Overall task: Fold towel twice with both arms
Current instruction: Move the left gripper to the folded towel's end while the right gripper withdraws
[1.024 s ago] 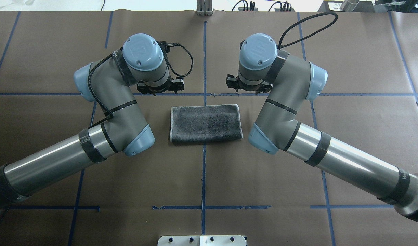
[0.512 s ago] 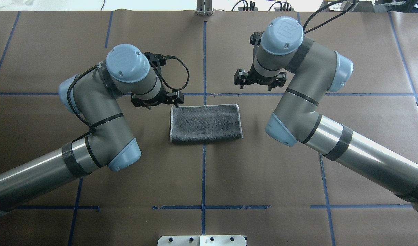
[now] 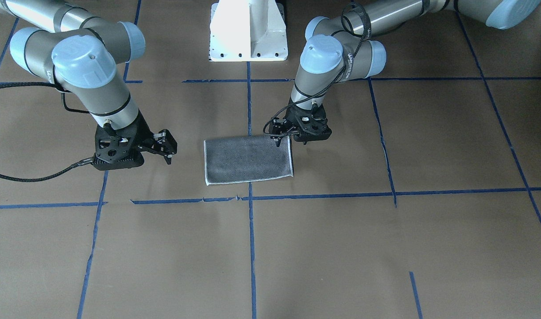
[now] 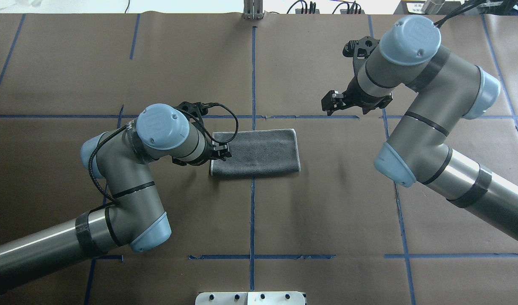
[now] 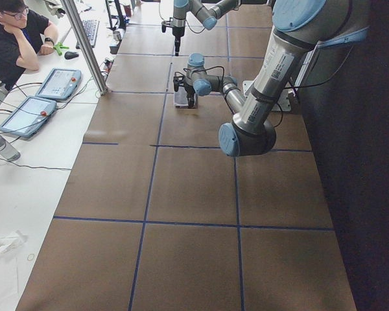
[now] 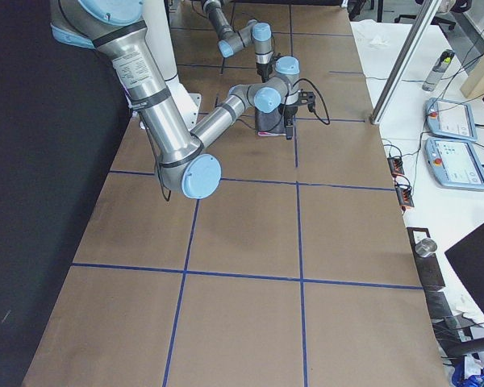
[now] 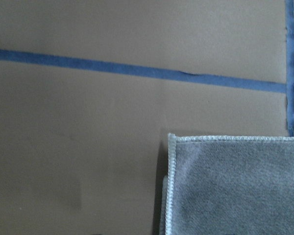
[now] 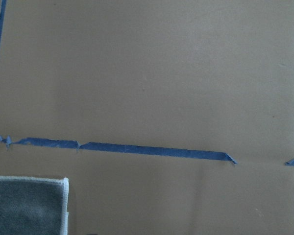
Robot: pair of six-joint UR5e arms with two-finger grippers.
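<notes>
Towel point(image 4: 259, 152) sits pretty much dead centre on the brown paper table point(image 4: 327, 212), lying flat as a rectangle with the grey side up. Calling 12 o'clock the far side from the robot in the overhead view, its long edges run 9 to 3. The whitish stitched edging shows along the 9, 12 and 3 o'clock edges, and the 6 o'clock edge looks like a plain fold. The left gripper point(image 3: 301, 139) is down at the towel's 9 o'clock end, about midway along that edge. From the front-facing camera one fingertip point(image 3: 277, 141) looks to be right at the cloth. As far as I can make out the jaws are spread and nothing is clamped, though the wrist hides a lot of it from overhead. The left wrist camera looks straight down on the corner between 9 and 12 o'clock, where a second layer peeks out under the stitched edge. The right gripper point(image 4: 357, 102) hangs well apart from the towel, out around its 2 o'clock, above a blue tape line point(image 4: 454, 116). Its jaws are wide apart and empty. Its wrist camera only catches a towel corner at the bottom left of its picture. The white pedestal base point(image 3: 248, 31) stands at the towel's 6 o'clock, and an operator point(image 5: 13, 39) sits at a side bench in the exterior left view.
</notes>
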